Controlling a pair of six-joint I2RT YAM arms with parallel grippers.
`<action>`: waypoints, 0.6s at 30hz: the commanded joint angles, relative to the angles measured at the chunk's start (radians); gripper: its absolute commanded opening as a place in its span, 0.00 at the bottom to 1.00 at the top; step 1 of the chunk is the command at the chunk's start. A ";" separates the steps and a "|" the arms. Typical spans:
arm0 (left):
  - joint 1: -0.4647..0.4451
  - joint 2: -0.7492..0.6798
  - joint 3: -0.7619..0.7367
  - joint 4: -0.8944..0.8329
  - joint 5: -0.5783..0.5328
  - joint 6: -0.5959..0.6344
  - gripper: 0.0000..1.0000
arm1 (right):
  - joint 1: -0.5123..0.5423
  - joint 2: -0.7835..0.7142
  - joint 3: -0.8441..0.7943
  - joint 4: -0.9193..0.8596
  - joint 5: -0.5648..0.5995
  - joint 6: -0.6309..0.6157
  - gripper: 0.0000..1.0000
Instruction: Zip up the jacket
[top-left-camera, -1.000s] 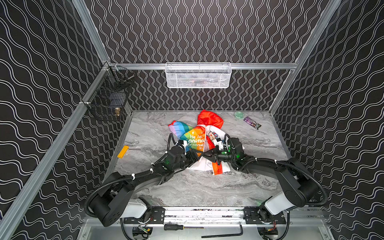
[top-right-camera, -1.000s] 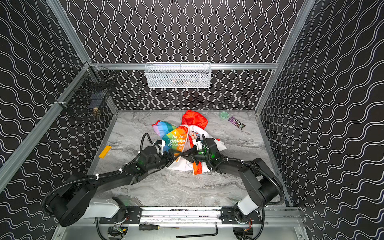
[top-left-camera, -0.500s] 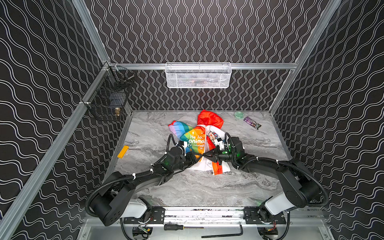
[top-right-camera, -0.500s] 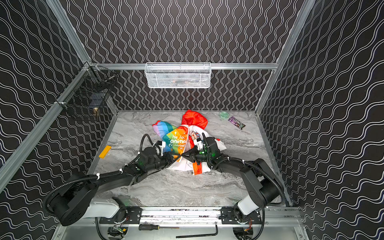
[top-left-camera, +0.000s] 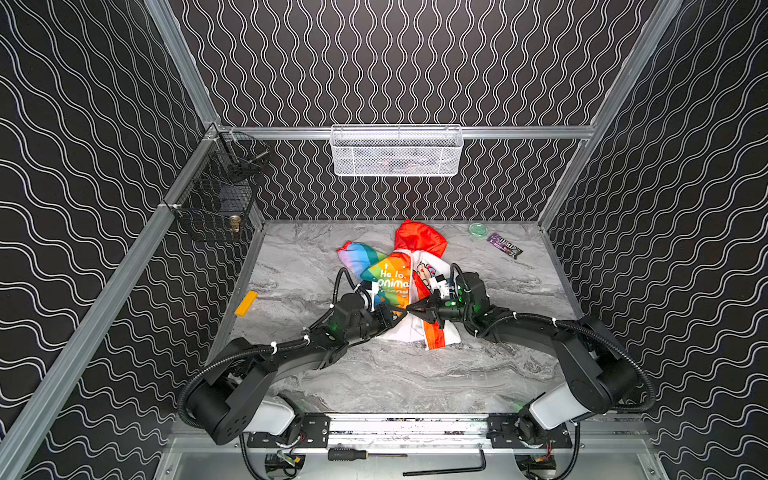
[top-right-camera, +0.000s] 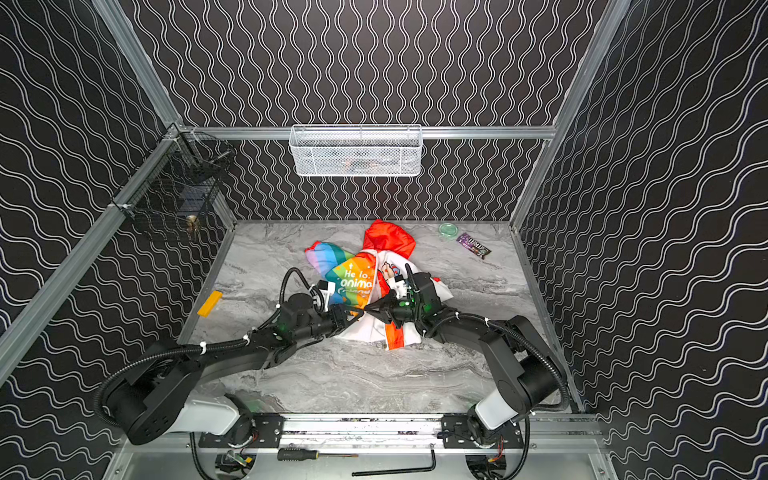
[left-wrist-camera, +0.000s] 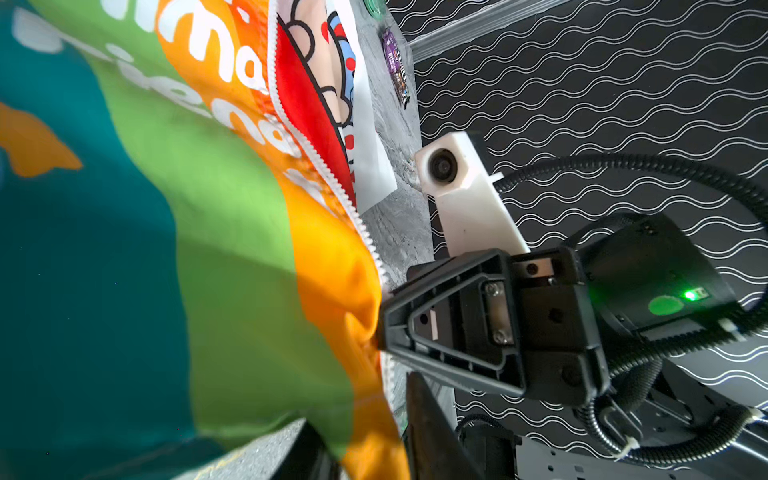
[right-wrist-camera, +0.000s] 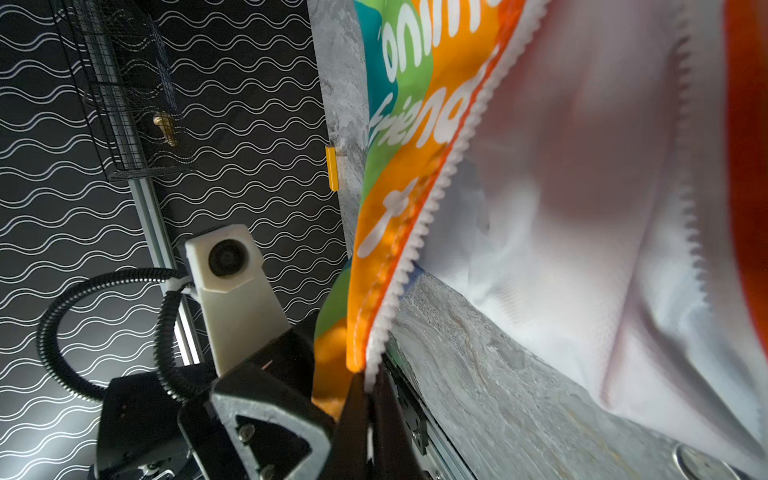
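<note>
Now | left gripper (top-left-camera: 397, 316): placed below white basket (top-left-camera: 395, 162), jaws set around orange hem of jacket (top-left-camera: 388, 279), grip cannot be told | jacket: spread on marble table (top-left-camera: 374, 374) below basket | right gripper (top-left-camera: 411, 308): below basket, just beside left gripper, clamped on jacket's white zipper edge.

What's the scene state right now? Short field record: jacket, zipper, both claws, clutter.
jacket: crumpled on table, front open
zipper: unzipped, tooth rows apart
right claw: shut on the orange zipper edge
left claw: jaws either side of the orange fabric next to it; grip unclear
clutter: yellow block at left edge; purple wrapper and green lid back right
</note>
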 joint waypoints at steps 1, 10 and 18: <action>0.003 0.015 0.000 0.073 0.022 -0.005 0.24 | -0.002 0.005 0.000 0.008 -0.012 -0.007 0.00; 0.006 0.035 -0.010 0.096 0.025 -0.015 0.03 | -0.010 0.005 -0.021 0.035 -0.021 0.002 0.00; 0.005 0.051 -0.021 0.126 0.024 -0.026 0.00 | 0.003 0.001 -0.039 0.096 -0.024 0.047 0.26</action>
